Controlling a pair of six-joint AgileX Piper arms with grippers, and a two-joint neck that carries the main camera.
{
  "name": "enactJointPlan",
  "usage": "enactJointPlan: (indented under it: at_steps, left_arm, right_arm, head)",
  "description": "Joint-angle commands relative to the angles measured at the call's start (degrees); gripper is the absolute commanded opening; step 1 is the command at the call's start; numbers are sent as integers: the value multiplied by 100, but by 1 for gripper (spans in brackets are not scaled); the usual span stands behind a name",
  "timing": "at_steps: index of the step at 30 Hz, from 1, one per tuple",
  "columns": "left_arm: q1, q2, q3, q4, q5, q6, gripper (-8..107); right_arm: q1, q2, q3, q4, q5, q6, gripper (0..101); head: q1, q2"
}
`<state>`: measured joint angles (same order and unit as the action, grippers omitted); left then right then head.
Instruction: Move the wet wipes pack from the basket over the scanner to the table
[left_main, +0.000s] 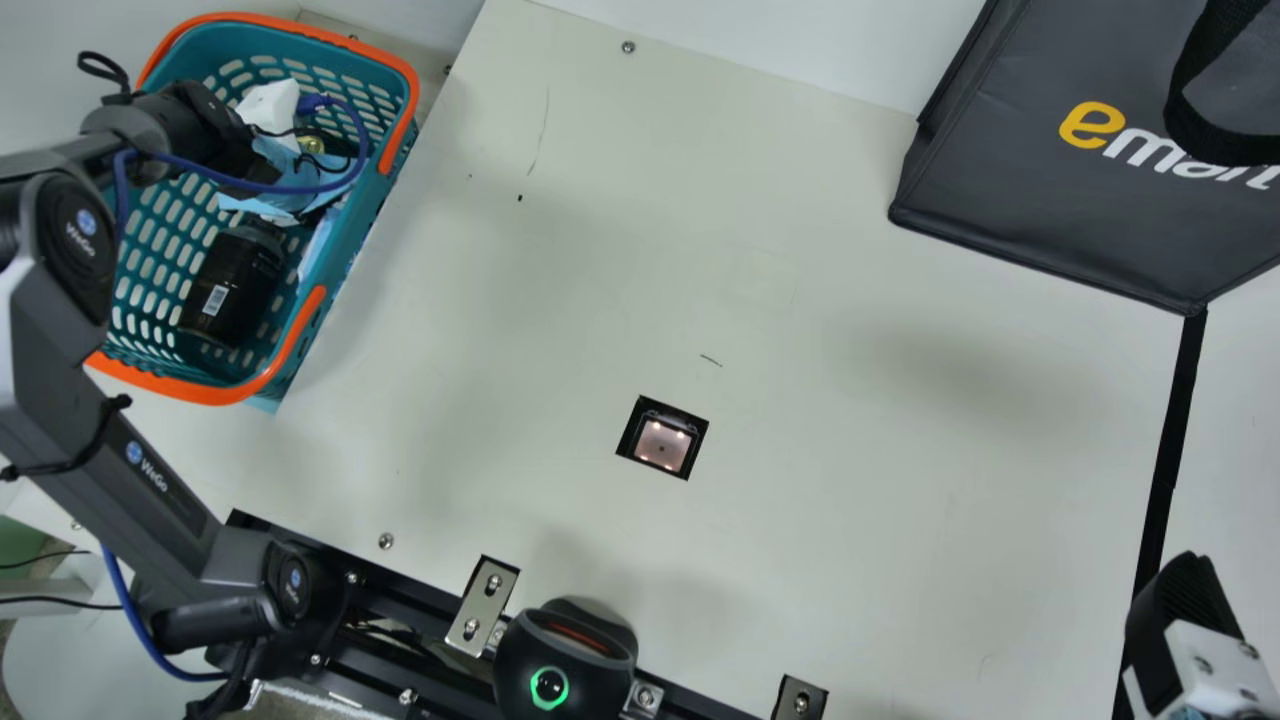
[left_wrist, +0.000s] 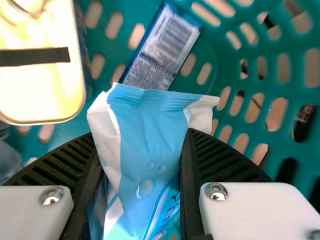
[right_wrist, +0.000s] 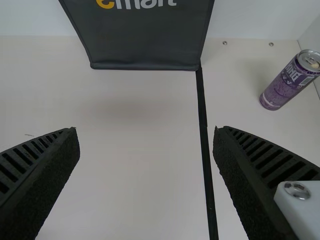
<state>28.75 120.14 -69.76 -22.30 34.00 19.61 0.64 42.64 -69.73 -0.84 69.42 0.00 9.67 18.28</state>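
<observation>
Pack (left_wrist: 145, 145): crinkly film, btwn ribbed L fingers (left_wrist: 220, 160).

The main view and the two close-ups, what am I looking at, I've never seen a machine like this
This is a robot with two arms, each ending in a two-fingered gripper. The main view comes from a camera on its neck; the others from cameras on its wrists. The left gripper is at the green basket, pinching a blue and white wipes pack. The right gripper is open and empty above the table. A small lit window, probably the scanner, is set into it. A dark shopping bag and a purple can are on the table too.
</observation>
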Motion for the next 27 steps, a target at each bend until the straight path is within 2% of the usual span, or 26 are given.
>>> enactJointPlan:
  at_steps: [1,10,16,21,27]
  left_arm:
    - [-4,-221,95,100,-226,-130,-8]
    - [-36,-1072,563,981,-1081,-1162,-8]
    - [-19,-1652,767,1733,-1456,-2108,-8]
    - [9,-2174,790,2368,-1568,-2953,-8]
    - [-77,-2760,609,2884,-1462,-3787,-8]
  right_arm:
    - [0,0,0,0,0,0,95]
    - [0,0,0,0,0,0,95]
    - [0,0,0,0,0,0,95]
    - [0,0,0,0,0,0,95]
    - [0,0,0,0,0,0,95]
  head:
    - [-175,14]
    - [-175,14]
    - [-175,14]
    - [-175,14]
    - [-175,14]
